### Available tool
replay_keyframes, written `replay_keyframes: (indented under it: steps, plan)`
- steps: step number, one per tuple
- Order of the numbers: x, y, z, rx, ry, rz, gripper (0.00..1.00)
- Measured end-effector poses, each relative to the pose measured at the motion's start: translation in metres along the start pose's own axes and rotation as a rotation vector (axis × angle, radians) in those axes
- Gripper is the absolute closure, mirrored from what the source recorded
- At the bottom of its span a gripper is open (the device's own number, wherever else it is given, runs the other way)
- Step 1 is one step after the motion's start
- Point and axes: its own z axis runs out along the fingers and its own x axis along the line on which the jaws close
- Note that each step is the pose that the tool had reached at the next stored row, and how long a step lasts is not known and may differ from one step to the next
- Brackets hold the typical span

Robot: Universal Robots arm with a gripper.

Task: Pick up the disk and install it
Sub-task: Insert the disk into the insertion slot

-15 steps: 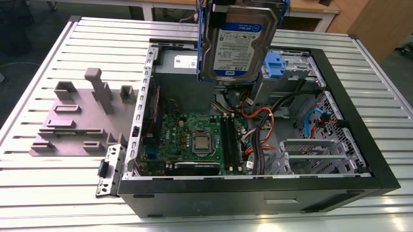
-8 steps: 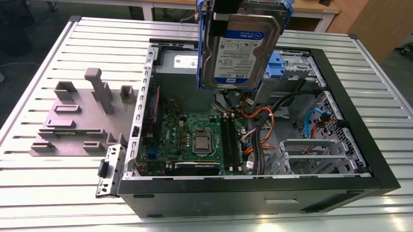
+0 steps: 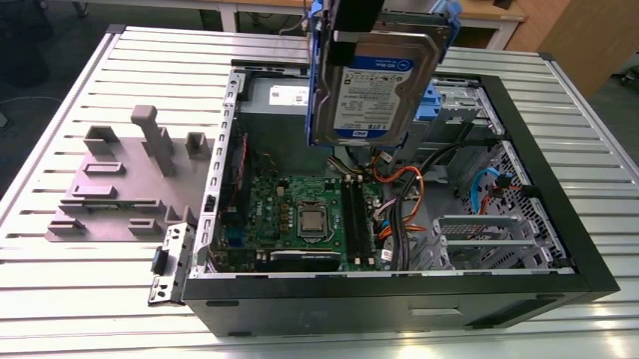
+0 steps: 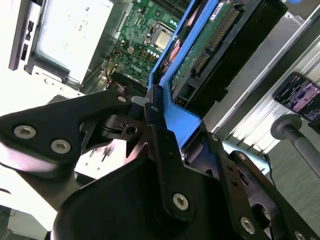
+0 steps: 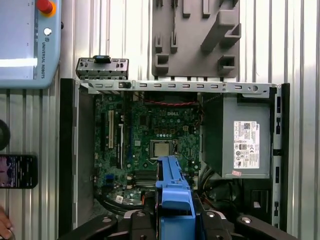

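The disk (image 3: pixel 375 90), a silver-grey drive with a white-and-blue label and blue side rails, hangs upright in the air over the open computer case (image 3: pixel 399 284), above the motherboard (image 3: pixel 299 209). My gripper (image 3: pixel 358 19) holds it from above, shut on the blue rail at its top end. In the second wrist view the black fingers (image 4: pixel 150 130) clamp that blue rail, and the disk (image 4: pixel 210 45) shows its green circuit board. In the first wrist view the blue rail of the disk (image 5: pixel 172 185) sticks out past my gripper (image 5: pixel 172 217), over the motherboard (image 5: pixel 150 130).
A grey moulded fixture (image 3: pixel 120 179) lies on the slatted table at the exterior view's left of the case. Inside the case are a grey power supply (image 5: pixel 245 145), cables (image 3: pixel 399 187) and a blue clip (image 3: pixel 432 101). A phone (image 5: pixel 17 171) and a teach pendant (image 5: pixel 25 40) lie beside it.
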Motion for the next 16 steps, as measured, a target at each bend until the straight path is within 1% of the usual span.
replay_keyframes:
  steps: [5,7,9,16]
  plan:
    - [0.0001,-0.0166,0.0003,-0.0008,0.0001,0.000,0.64]
    - [0.0001,-0.0214,0.0004,-0.0009,0.0000,0.000,0.64]
    - [0.0002,-0.0233,0.0004,-0.0009,0.0001,0.000,0.64]
    - [0.0001,-0.0240,0.0004,-0.0009,0.0000,0.000,0.64]
